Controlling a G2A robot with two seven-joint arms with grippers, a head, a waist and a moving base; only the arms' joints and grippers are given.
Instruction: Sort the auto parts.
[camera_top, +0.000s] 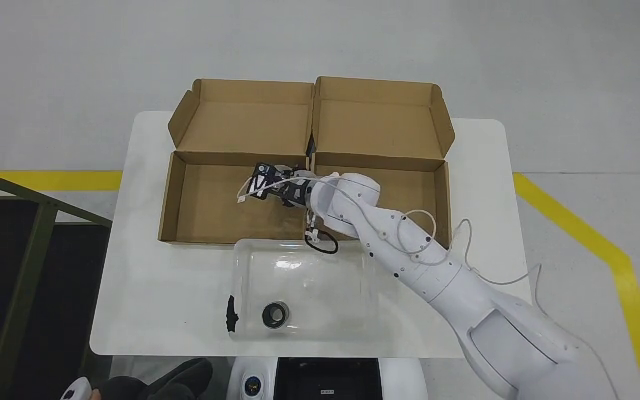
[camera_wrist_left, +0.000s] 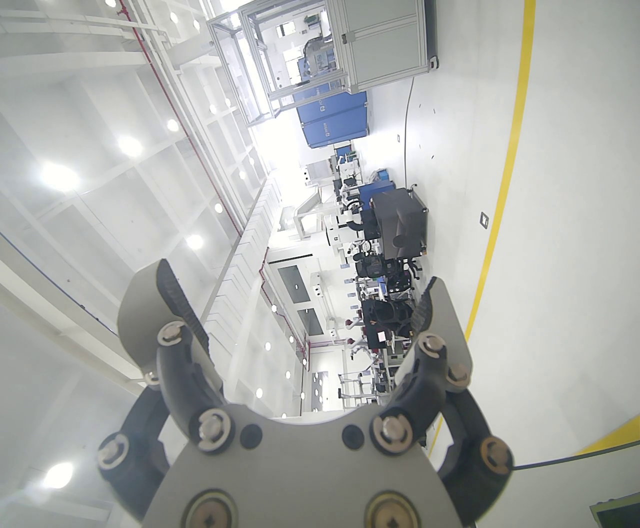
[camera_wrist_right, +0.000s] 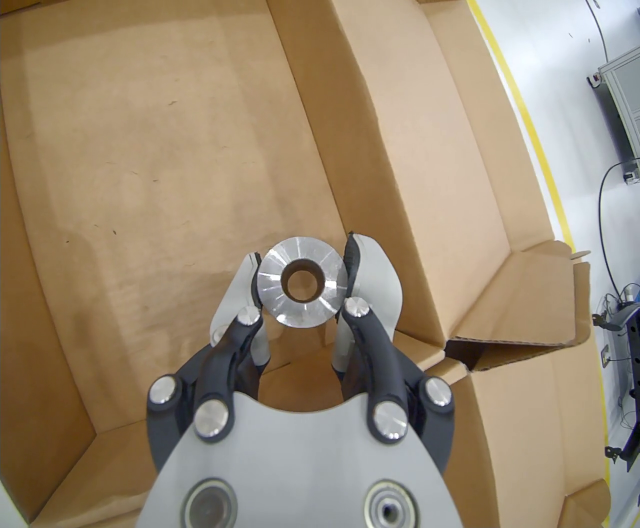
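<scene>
- Metal ring (camera_wrist_right: 302, 288) sits clamped between the two fingers of the right gripper (camera_wrist_right: 303, 255), pads pressed to opposite sides of its rim.
- Its flat, bright face is turned toward the wrist, and cardboard shows through the bore. The ring's axis therefore runs along the fingers, toward the floor of the box below.
- That floor belongs to the left cardboard box (camera_top: 205, 205), one of two open boxes standing side by side at the far half of the table (camera_top: 130, 300). The gripper hangs over this box's right end, close to the wall it shares with the right cardboard box (camera_top: 400, 195).
- Whether the ring already touches the cardboard cannot be told from these views.
- Judged from this, the placing step is under way. The box floor lies straight ahead of the ring, so what remains is probably parting the fingers, after lowering the ring as far as is still needed.
- A ring let go face-down should land flat; let go tilted, it could roll on its rim.
- Nearer the robot, a clear plastic bin (camera_top: 250, 262) holds a dark ring (camera_top: 274, 315) and a small black part (camera_top: 231, 314), likely yet to be sorted.
- Left gripper (camera_wrist_left: 300, 277) points up into the hall, its fingers spread wide with nothing between them, well away from the boxes; the right arm is plainly the nearer.
</scene>
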